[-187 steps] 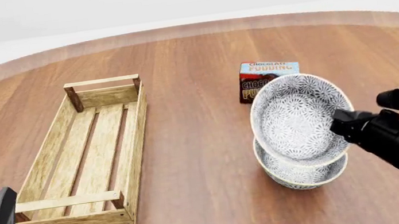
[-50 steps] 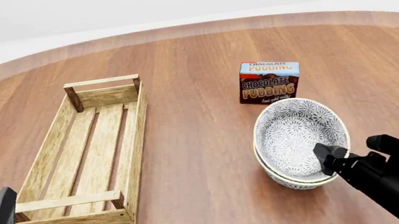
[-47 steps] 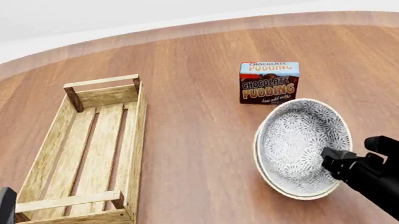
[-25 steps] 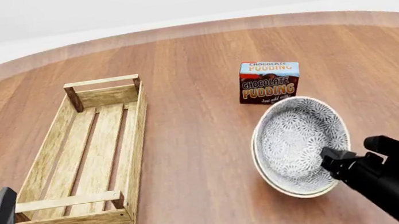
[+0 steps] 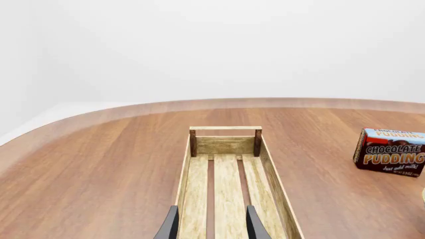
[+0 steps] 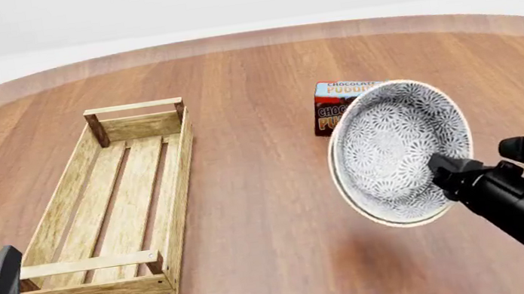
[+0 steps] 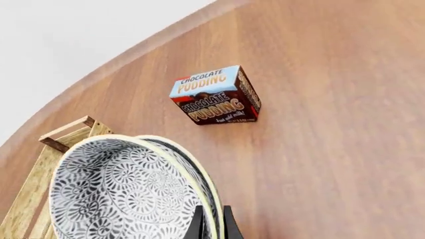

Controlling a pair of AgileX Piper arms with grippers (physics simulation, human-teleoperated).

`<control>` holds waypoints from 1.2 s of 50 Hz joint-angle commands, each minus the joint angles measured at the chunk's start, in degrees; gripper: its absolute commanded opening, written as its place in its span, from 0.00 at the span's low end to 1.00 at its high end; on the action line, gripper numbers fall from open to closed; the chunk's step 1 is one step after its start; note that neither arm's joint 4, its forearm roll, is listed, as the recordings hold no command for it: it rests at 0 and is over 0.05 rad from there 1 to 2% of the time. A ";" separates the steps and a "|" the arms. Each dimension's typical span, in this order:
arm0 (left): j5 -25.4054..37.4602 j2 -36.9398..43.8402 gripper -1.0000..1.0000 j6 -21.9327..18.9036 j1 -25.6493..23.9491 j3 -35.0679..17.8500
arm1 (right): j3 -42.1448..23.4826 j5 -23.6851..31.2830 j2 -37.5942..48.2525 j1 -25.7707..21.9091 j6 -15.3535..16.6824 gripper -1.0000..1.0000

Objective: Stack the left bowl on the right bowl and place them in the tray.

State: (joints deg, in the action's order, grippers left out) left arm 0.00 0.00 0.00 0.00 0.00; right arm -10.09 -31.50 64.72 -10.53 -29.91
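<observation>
The two bowls (image 6: 399, 148), white with grey floral speckle, are nested, lifted and tilted, mouths facing left toward the tray (image 6: 112, 205), whose long axis runs away from the arms. The right gripper (image 6: 445, 172) is clamped on their rims. The left gripper (image 5: 212, 224) is parted, holding nothing.

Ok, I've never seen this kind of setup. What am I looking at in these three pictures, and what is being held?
It's a simulated pair of robot arms at a wooden table. One picture comes from a fixed camera behind the arms; the other two from cameras on each arm's wrist. The right gripper pinches the rim of two nested patterned bowls, lifted and tilted above the table. The left gripper is open, holds nothing, and points along a long wooden tray. A chocolate pudding box stands behind the bowls.
</observation>
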 commanded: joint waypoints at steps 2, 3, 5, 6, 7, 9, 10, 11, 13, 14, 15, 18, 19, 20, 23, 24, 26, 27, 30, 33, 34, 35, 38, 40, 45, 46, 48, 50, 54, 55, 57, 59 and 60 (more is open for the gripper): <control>0.00 0.00 1.00 0.00 0.00 0.00 | -10.12 10.86 -5.36 -3.03 0.70 0.00; 0.00 0.00 1.00 0.00 0.00 0.00 | -10.14 10.87 -5.35 -3.03 0.70 0.00; 0.00 0.00 1.00 0.00 0.00 0.00 | -13.19 12.45 -4.49 -4.32 1.03 0.00; 0.00 0.00 1.00 0.00 0.00 0.00 | -14.05 12.74 -3.93 -4.48 1.05 0.00; 0.00 0.00 1.00 0.00 0.00 0.00 | -15.40 13.31 -3.28 -4.87 1.30 0.00; 0.00 0.00 1.00 0.00 0.00 0.00 | -16.99 13.63 -2.14 -5.13 1.17 0.00; 0.00 0.00 1.00 0.00 0.00 0.00 | -18.07 13.80 -1.49 -5.71 1.03 0.00; 0.00 0.00 1.00 0.00 0.00 0.00 | -18.99 14.16 -0.98 -6.01 1.23 0.00; 0.00 0.00 1.00 0.00 0.00 0.00 | -19.81 14.44 -0.51 -6.21 1.20 0.00; 0.00 0.00 1.00 0.00 0.00 0.00 | -21.73 15.10 0.49 -7.10 1.43 0.00; 0.00 0.00 1.00 0.00 0.00 0.00 | -21.75 15.12 0.50 -7.10 1.43 0.00; 0.00 0.00 1.00 0.00 0.00 0.00 | -24.40 15.95 1.81 -8.38 1.12 0.00; 0.00 0.00 1.00 0.00 0.00 0.00 | -25.77 16.58 2.45 -8.76 1.23 0.00; 0.00 0.00 1.00 0.00 0.00 0.00 | -26.67 16.90 2.87 -9.28 1.16 0.00; 0.00 0.00 1.00 0.00 0.00 0.00 | -30.92 19.05 4.19 -11.63 1.97 0.00; 0.00 0.00 1.00 0.00 0.00 0.00 | -32.38 19.73 4.69 -12.43 2.52 0.00; 0.00 0.00 1.00 0.00 0.00 0.00 | -36.17 21.21 6.28 -13.75 3.15 0.00; 0.00 0.00 1.00 0.00 0.00 0.00 | -36.22 21.25 6.30 -13.75 3.15 0.00; 0.00 0.00 1.00 0.00 0.00 0.00 | -41.59 23.38 8.80 -14.62 3.49 0.00; 0.00 0.00 1.00 0.00 0.00 0.00 | -48.03 25.72 11.83 -15.77 4.48 0.00; 0.00 0.00 1.00 0.00 0.00 0.00 | -49.80 26.65 12.46 -16.39 5.03 0.00; 0.00 0.00 1.00 0.00 0.00 0.00 | -51.51 27.52 13.06 -16.73 5.49 0.00; 0.00 0.00 1.00 0.00 0.00 0.00 | -56.83 29.48 15.30 -18.30 6.31 0.00; 0.00 0.00 1.00 0.00 0.00 0.00 | -59.13 30.53 16.46 -18.76 6.70 0.00; 0.00 0.00 1.00 0.00 0.00 0.00 | -65.48 32.06 21.44 -21.41 6.82 0.00; 0.00 0.00 1.00 0.00 0.00 0.00 | -66.41 32.31 22.25 -21.65 6.95 0.00; 0.00 0.00 1.00 0.00 0.00 0.00 | -68.41 32.75 24.27 -22.42 6.81 0.00; 0.00 0.00 1.00 0.00 0.00 0.00 | -70.02 32.73 26.04 -23.37 5.81 0.00; 0.00 0.00 1.00 0.00 0.00 0.00 | -74.14 33.84 30.46 -24.80 5.50 0.00; 0.00 0.00 1.00 0.00 0.00 0.00 | -75.22 34.19 31.40 -24.93 5.90 0.00; 0.00 0.00 1.00 0.00 0.00 0.00 | -77.94 35.03 33.99 -26.05 5.86 0.00; 0.00 0.00 1.00 0.00 0.00 0.00 | -80.15 35.71 36.12 -26.55 5.75 0.00; 0.00 0.00 1.00 0.00 0.00 0.00 | -81.83 36.24 37.74 -27.06 5.80 0.00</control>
State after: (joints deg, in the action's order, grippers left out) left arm 0.00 0.00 0.00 0.00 0.00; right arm -79.68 1.52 92.58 -33.75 -23.53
